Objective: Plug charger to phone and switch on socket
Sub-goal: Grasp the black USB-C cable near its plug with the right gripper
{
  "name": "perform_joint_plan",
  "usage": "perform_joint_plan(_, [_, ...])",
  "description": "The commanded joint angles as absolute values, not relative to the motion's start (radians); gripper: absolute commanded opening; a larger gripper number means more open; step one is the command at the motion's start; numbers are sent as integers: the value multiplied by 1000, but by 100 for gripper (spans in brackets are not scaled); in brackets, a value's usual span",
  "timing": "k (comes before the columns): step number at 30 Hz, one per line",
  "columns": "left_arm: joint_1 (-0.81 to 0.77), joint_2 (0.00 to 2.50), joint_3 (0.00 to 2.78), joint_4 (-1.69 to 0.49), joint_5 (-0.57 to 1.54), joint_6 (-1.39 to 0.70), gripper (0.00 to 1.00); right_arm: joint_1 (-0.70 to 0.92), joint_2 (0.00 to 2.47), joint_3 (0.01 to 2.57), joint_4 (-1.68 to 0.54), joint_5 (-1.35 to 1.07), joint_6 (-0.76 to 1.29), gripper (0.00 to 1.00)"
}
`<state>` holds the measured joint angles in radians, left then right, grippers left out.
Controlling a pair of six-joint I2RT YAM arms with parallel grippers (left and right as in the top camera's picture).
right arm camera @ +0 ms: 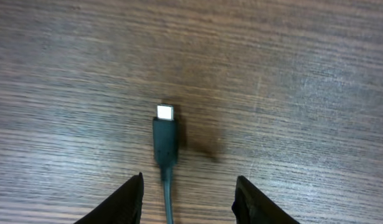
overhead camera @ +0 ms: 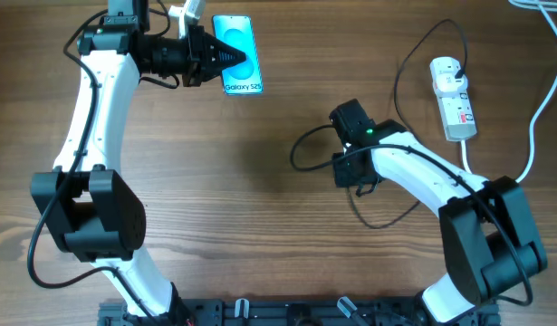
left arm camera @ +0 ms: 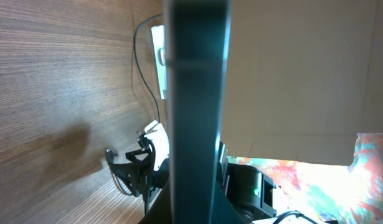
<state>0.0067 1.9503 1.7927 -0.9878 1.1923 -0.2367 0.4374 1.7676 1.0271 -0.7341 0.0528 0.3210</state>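
The phone point(overhead camera: 239, 41), teal screen up with "Galaxy S25" text, is held up well above the table. My left gripper point(overhead camera: 216, 57) is shut on its left side. In the left wrist view the phone point(left arm camera: 197, 93) shows edge-on as a dark upright bar. The charger's thin black cable point(overhead camera: 398, 86) runs from the white adapter point(overhead camera: 446, 69) in the socket point(overhead camera: 454, 101) to my right gripper point(overhead camera: 350, 145). In the right wrist view the dark connector tip point(right arm camera: 164, 134) lies on the wood just ahead of my open right gripper point(right arm camera: 191, 196), with the cable passing between the fingers, untouched.
The socket's thick white cord point(overhead camera: 539, 100) runs along the right edge. Loose black loops of cable point(overhead camera: 301, 149) lie around my right wrist. The socket point(left arm camera: 158, 62) and the right arm point(left arm camera: 138, 165) also show in the left wrist view.
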Motion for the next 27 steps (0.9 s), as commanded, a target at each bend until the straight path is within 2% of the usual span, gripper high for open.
perform_joint_plan(1, [9, 1946, 1799, -984, 1237, -212, 4, 440, 1781, 1005, -716, 8, 311, 46])
perform_joint_plan(3, [9, 1946, 1799, -984, 1237, -212, 4, 441, 1781, 1005, -715, 10, 316, 37])
perform_joint_plan(19, [9, 1946, 1799, -984, 1237, -213, 4, 441, 1860, 1005, -693, 8, 325, 33])
perform_joint_plan(20, [9, 1946, 1799, -984, 1237, -213, 4, 442, 1872, 1005, -691, 5, 325, 31])
perform_joint_plan(22, [9, 1946, 1799, -981, 1237, -213, 4, 442, 1879, 1005, -686, 5, 325, 16])
perform_joint_plan(23, [9, 1946, 1799, -981, 1237, -213, 4, 442, 1879, 1006, -685, 2, 325, 13])
perform_joint_plan(27, [9, 1946, 1799, -980, 1237, -213, 4, 442, 1879, 1005, -683, -3, 341, 12])
